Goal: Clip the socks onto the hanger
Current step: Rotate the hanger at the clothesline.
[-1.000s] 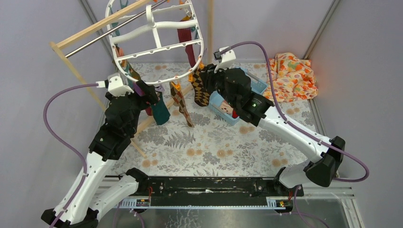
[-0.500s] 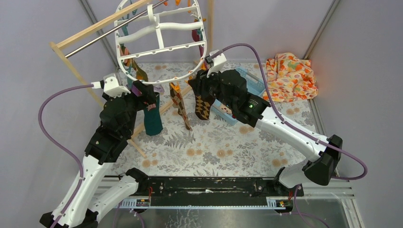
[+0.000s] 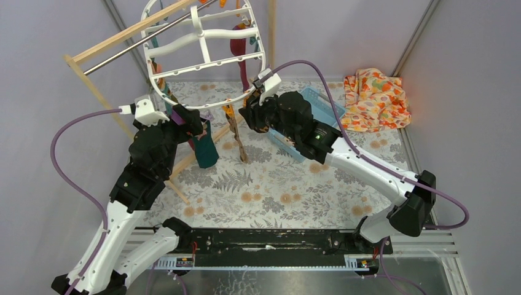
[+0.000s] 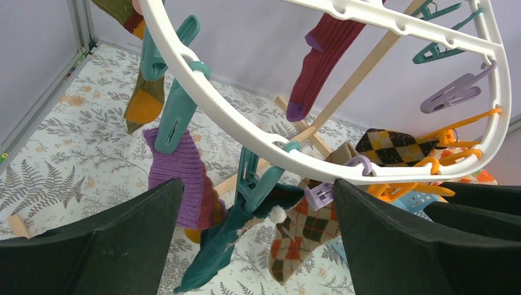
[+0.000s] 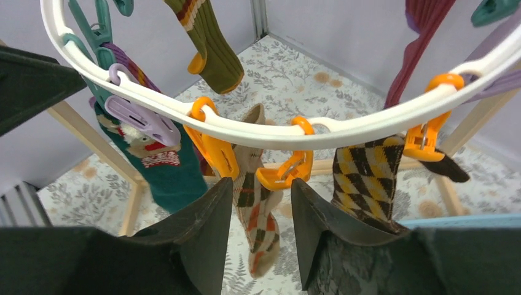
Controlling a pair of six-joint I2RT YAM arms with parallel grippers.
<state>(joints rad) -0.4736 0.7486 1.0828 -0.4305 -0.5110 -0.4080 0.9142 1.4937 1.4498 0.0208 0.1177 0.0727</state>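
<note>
The white oval hanger [image 3: 206, 58] hangs from the rack, with socks pegged round its rim [image 4: 246, 126]. My left gripper [image 4: 257, 184] is wide open just below the rim, facing a teal sock [image 4: 206, 249] and a brown-cream argyle sock [image 4: 301, 236]. A purple sock [image 4: 184, 184] and a maroon sock [image 4: 319, 55] hang further along. My right gripper [image 5: 261, 184] is open under two orange pegs [image 5: 285, 172], nothing between its fingers. The argyle sock [image 5: 258, 221] dangles beyond them. A black-yellow argyle sock [image 5: 365, 178] hangs from a peg to the right.
A wooden rack with a metal rod [image 3: 123, 37] carries the hanger; its floor bar [image 3: 184, 161] crosses under the socks. A blue basket [image 3: 332, 110] sits behind my right arm. An orange floral cloth [image 3: 375, 98] lies at the back right.
My right gripper has let its jaws widen and shifted left, away from the black-yellow argyle sock toward the orange pegs. The hanger swung a little. The left arm has barely moved.
</note>
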